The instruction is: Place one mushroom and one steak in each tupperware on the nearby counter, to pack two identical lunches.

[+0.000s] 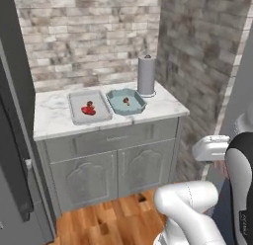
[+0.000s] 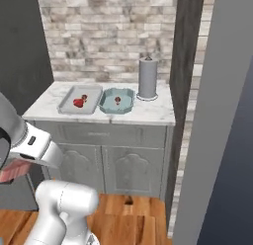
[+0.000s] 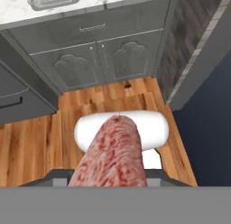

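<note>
The pale pink steak with whitish streaks fills the space between my fingers, and my gripper is shut on it, held low over the wooden floor in front of the cabinets. The same steak hangs under my hand at the left edge of the right base view. On the counter stands the grey tupperware, holding the red steak and a mushroom. Beside it on the right, the teal tupperware holds a second mushroom. My fingertips are hidden behind the meat.
A grey paper towel roll stands behind the teal container at the back right. A brick side wall closes the counter's right end. A dark tall appliance stands to the left. Grey cabinet doors face me.
</note>
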